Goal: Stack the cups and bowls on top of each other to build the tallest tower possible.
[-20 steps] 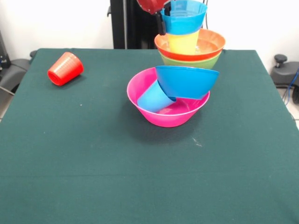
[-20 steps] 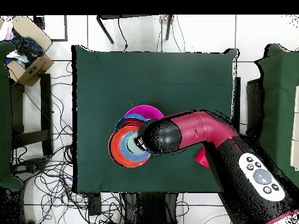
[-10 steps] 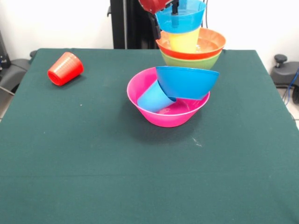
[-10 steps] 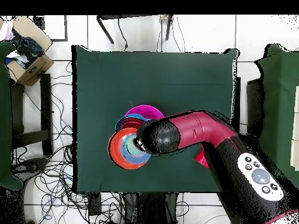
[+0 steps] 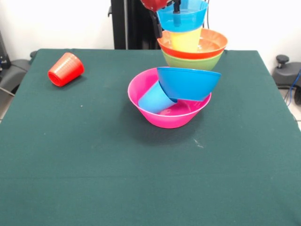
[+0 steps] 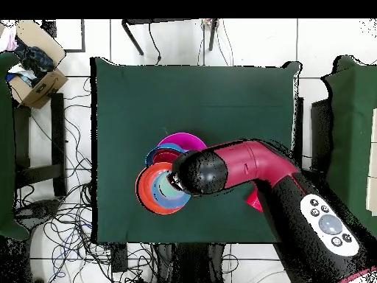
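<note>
The large pink bowl [image 5: 165,118] stands mid-table in the front view. It holds the light blue cup [image 5: 154,100] on its side and the large blue bowl [image 5: 189,83], tilted. Behind it stands a second pile: green bowl [image 5: 194,62], orange bowl [image 5: 210,43], yellow cup [image 5: 184,41] and small blue bowl [image 5: 183,17] on top. My gripper [image 5: 165,16] is open and straddles that bowl's left rim, one finger outside and one inside. The red cup [image 5: 66,69] lies on its side at far left. Overhead, my arm covers only the pile's right edge.
The pink bowl's rim [image 6: 185,138] and the blue bowl [image 6: 155,155] peek out beside my arm [image 6: 243,166] in the overhead view. A cardboard box [image 6: 33,63] and cables lie on the floor beyond the table's edge.
The small blue bowl was tilted in my gripper; it now sits level on the yellow cup. My fingers have spread, and the outer one stands off the bowl's wall.
</note>
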`<action>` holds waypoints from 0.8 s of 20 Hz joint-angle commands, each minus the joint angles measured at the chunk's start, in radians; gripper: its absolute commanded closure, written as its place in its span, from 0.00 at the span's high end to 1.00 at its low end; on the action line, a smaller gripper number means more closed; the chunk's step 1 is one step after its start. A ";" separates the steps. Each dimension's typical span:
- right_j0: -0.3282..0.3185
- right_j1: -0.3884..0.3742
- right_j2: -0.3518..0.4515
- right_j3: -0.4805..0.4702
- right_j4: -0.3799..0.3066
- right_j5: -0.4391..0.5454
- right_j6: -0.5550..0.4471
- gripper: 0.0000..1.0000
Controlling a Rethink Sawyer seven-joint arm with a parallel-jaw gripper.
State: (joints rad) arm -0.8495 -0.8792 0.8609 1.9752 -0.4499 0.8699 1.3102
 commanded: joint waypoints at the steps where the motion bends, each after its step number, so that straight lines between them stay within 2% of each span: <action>1: 0.047 -0.005 -0.035 -0.029 0.002 0.090 0.001 1.00; 16: 0.051 -0.033 -0.026 -0.097 0.047 0.218 -0.028 1.00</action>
State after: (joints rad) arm -0.8325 -0.9149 0.8609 1.9392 -0.4267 0.9453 1.3102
